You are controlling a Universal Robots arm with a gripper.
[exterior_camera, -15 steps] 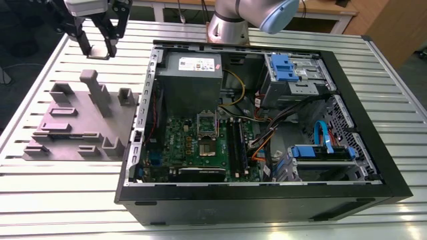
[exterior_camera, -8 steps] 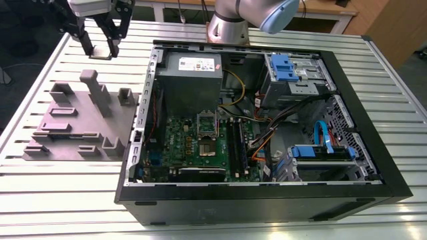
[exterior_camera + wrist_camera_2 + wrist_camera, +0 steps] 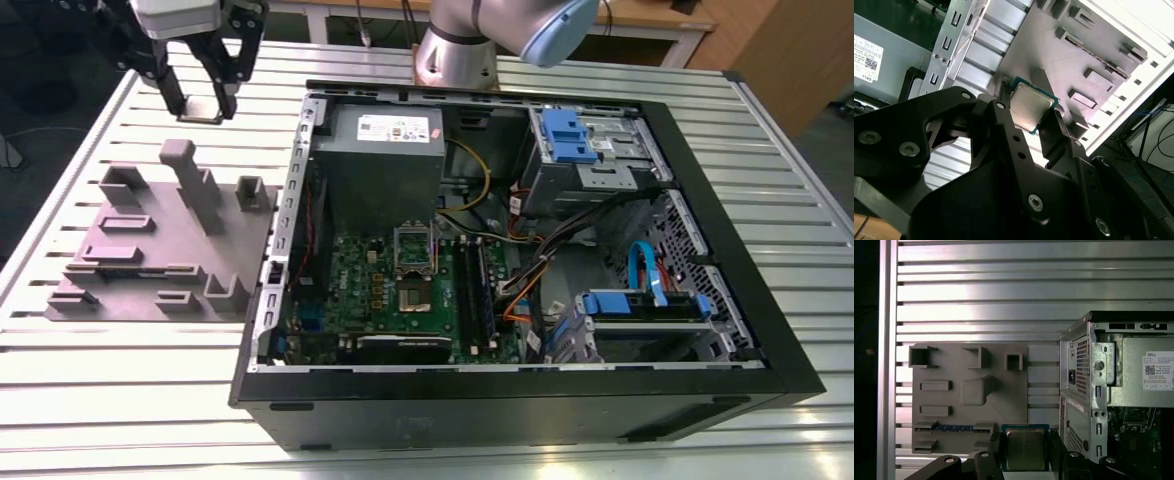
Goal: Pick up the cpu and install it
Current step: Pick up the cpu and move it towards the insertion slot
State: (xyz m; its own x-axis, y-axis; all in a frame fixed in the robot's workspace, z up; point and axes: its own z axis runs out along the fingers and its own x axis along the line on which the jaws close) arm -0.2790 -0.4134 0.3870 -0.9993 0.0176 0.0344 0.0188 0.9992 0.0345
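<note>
Cpu (image 3: 1025, 449): silver-topped square chip, clamped edgewise between the black gripper (image 3: 200, 110) fingers, held above the slatted table (image 3: 134, 400), near the grey fixture block (image 3: 160, 250), outside the open computer case (image 3: 534, 405).

The small flat square cpu (image 3: 1030, 106), with a shiny silver-grey metal top and a thin green rim, is held aloft, pinched at two opposite edges by the black gripper (image 3: 1026, 441), its metal top facing both wrist views
</note>
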